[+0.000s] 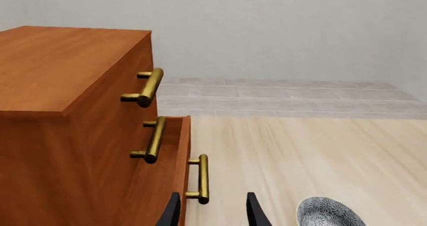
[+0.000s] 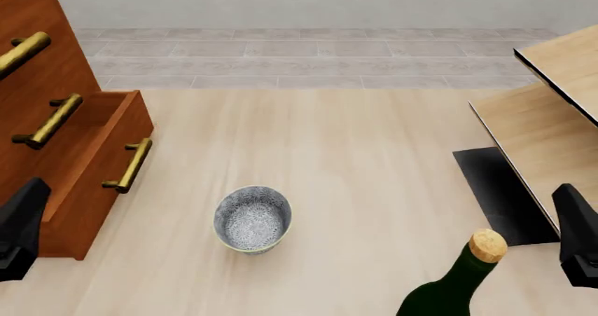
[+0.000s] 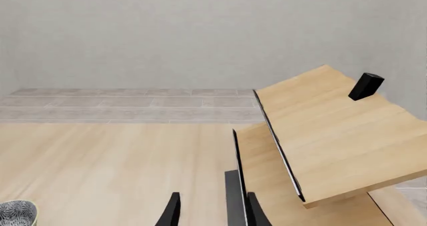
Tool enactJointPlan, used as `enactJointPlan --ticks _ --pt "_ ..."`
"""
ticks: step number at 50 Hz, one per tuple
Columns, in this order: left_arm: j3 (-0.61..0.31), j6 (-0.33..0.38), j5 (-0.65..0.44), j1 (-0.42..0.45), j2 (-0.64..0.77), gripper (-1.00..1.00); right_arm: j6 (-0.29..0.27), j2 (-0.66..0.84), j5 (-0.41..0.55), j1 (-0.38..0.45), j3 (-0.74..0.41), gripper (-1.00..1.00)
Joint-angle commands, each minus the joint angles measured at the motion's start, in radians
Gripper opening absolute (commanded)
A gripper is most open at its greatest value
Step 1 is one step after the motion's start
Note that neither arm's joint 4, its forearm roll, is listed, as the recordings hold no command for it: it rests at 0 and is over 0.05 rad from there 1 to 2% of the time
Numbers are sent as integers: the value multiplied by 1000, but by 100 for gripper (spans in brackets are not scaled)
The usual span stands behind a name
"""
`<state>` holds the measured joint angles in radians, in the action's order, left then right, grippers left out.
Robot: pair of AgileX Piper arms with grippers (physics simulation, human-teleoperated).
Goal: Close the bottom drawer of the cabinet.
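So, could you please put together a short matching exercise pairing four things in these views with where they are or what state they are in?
Things:
1. bottom drawer
2. patterned bowl
3. green bottle
4. left hand

Descriptions:
A. corked, at the near edge of the front view
B. pulled out from the cabinet
C. open, close to a brass handle
D. standing on the table between cabinet and bottle

Pairs: 1-B, 2-D, 3-A, 4-C
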<state>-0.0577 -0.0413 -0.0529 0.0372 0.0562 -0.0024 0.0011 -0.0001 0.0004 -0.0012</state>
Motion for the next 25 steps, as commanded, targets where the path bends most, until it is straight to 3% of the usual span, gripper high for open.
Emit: enactJointPlan --ticks 1,25 --pt "31 49 57 -38 -42 100 -16 1 -2 2 -2 100" --pt "32 63 55 -2 -44 100 -57 -1 -12 15 -4 100"
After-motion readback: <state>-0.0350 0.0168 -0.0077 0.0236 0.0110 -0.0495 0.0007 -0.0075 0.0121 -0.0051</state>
